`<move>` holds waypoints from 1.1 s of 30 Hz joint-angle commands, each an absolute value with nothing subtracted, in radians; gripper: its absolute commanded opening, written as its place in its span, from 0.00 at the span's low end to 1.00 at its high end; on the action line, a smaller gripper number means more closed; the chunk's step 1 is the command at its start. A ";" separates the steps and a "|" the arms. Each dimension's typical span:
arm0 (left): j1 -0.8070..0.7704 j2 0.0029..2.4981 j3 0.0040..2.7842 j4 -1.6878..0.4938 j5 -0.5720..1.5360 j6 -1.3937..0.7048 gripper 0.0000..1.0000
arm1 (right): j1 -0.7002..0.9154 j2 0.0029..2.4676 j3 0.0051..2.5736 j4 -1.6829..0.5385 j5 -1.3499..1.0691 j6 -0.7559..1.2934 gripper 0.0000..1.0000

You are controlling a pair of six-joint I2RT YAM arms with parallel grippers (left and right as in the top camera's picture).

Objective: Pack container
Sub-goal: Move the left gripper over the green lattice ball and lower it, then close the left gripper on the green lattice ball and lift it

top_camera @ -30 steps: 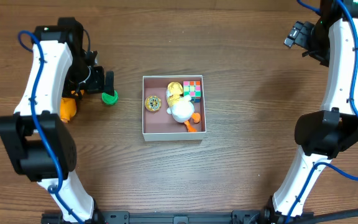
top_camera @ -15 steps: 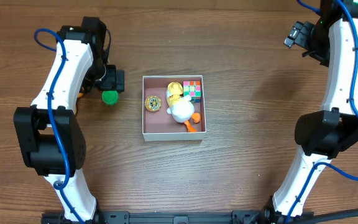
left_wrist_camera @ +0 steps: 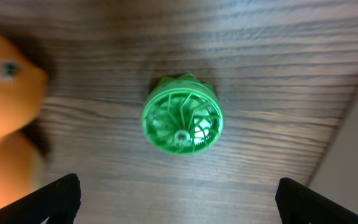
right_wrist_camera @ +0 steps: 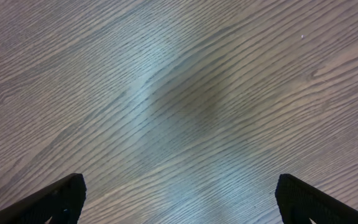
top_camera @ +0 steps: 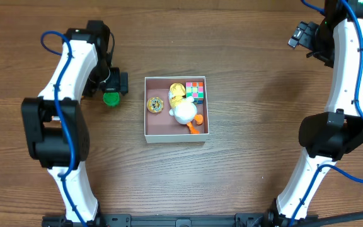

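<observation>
Left gripper (top_camera: pixel 115 84) neared 1 container (top_camera: pixel 175 139), above 1 green top (top_camera: pixel 111 98) — jaws apart, as on right gripper (top_camera: pixel 298 36).

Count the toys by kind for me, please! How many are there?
Round wheels: 2, the green wheel and the gold wheel
Colour cube: 1
Animal figures: 2, the orange figure and the white-and-yellow figure
Total: 5

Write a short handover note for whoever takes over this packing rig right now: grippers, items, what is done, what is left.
Left gripper: open, hovering over the green wheel on the table, left of the box.
Right gripper: open, over bare table at the far right.
Done: cube, duck and gold disc lie in the box.
Left: green wheel and the orange toy beside it.
</observation>
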State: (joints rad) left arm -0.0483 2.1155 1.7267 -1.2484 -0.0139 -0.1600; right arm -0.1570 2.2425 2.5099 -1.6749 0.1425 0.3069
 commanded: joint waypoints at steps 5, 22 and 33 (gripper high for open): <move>-0.049 2.197 1.736 -1.248 0.025 -0.187 1.00 | -0.159 2.221 2.507 -1.670 0.157 0.311 1.00; -0.044 2.206 1.736 -1.199 0.010 -0.188 1.00 | -0.159 2.221 2.507 -1.670 0.157 0.311 1.00; -0.044 2.207 1.731 -1.177 -0.017 -0.187 1.00 | -0.159 2.221 2.507 -1.670 0.157 0.311 1.00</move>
